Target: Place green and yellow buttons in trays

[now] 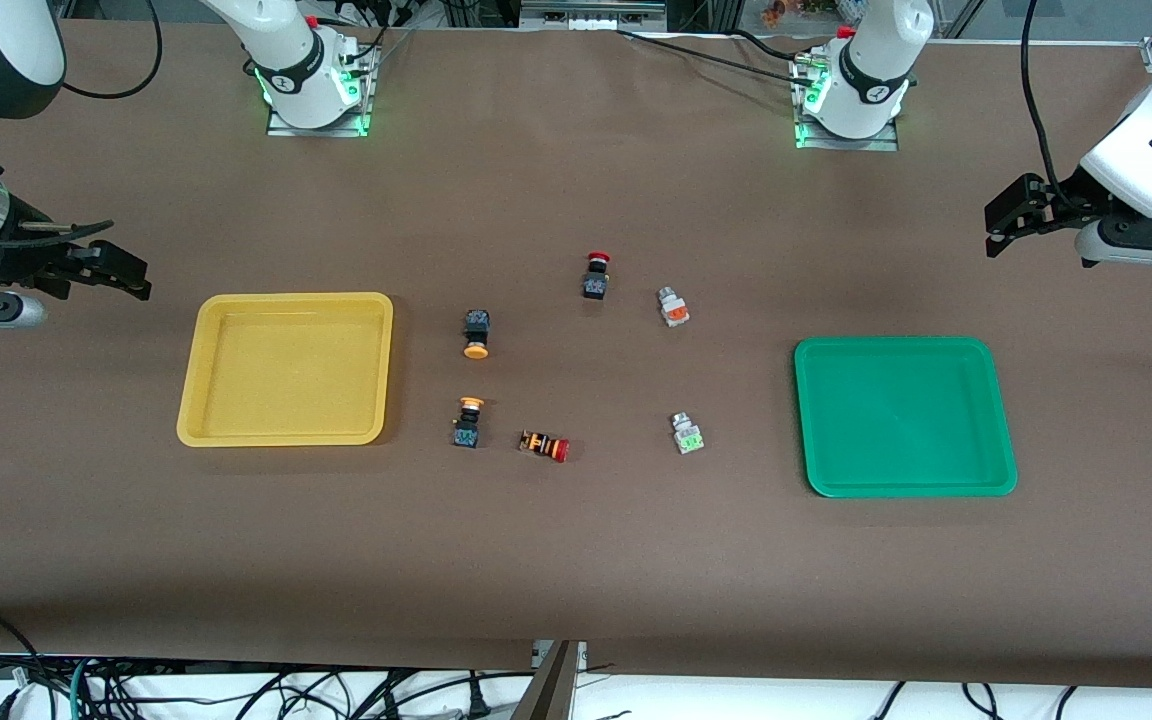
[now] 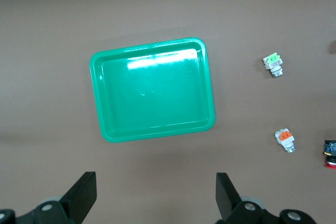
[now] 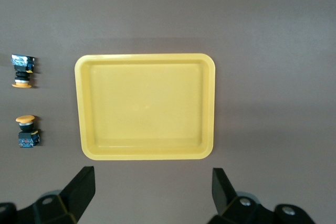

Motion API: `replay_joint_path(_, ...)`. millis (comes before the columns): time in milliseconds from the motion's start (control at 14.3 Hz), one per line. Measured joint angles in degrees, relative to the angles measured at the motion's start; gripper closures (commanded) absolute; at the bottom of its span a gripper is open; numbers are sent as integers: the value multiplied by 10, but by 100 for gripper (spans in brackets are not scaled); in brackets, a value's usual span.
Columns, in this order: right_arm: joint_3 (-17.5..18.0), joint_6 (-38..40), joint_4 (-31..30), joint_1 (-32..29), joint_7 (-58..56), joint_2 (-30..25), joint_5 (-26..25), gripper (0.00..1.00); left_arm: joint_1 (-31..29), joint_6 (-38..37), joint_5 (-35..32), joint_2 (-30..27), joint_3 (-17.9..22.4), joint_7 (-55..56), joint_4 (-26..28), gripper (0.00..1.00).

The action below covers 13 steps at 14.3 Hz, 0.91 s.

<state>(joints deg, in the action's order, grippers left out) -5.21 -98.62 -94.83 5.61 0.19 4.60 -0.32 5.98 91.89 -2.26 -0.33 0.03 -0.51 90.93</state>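
Two black-bodied buttons with yellow-orange caps (image 1: pixel 476 334) (image 1: pixel 468 421) lie beside the empty yellow tray (image 1: pixel 286 368). They also show in the right wrist view (image 3: pixel 22 70) (image 3: pixel 26 131), as does the yellow tray (image 3: pixel 144 106). A white button with an orange face (image 1: pixel 674 307) (image 2: pixel 284 140) and one with a green face (image 1: pixel 687 433) (image 2: pixel 273 64) lie toward the empty green tray (image 1: pixel 904 415) (image 2: pixel 152 90). My right gripper (image 1: pixel 136 275) (image 3: pixel 152 187) is open and empty over bare table at the yellow tray's outer side. My left gripper (image 1: pixel 998 225) (image 2: pixel 156 190) is open and empty over bare table past the green tray.
A black button with a red cap (image 1: pixel 596 275) (image 2: pixel 329 153) stands mid-table, farther from the front camera than the others. An orange-and-black striped button with a red cap (image 1: pixel 544 444) lies beside the nearer yellow-capped button. Brown table cover (image 1: pixel 576 560) stretches around them.
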Motion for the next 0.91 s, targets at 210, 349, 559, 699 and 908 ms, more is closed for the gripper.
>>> replay_joint_path(210, 0, -2, 5, 6, 0, 0, 0, 1, 0, 0, 0, 0, 0, 0, 0, 0)
replay_joint_path(349, 1, -13, 5, 17, 0, 3, 0, 1, 0, -1, 0, 0, 0, 0, 0, 0)
replay_joint_path(559, 1, -18, 6, 22, 0, 6, 0, 1, 0, -8, 0, 0, 0, 0, 0, 0)
replay_joint_path(699, 1, -19, 13, 22, 0, 5, 0, 1, 0, -9, 0, 0, 0, 0, 0, 0)
replay_joint_path(908, 2, -19, 15, 35, 0, 6, 0, 1, 0, -9, 0, 0, 0, 0, 0, 0)
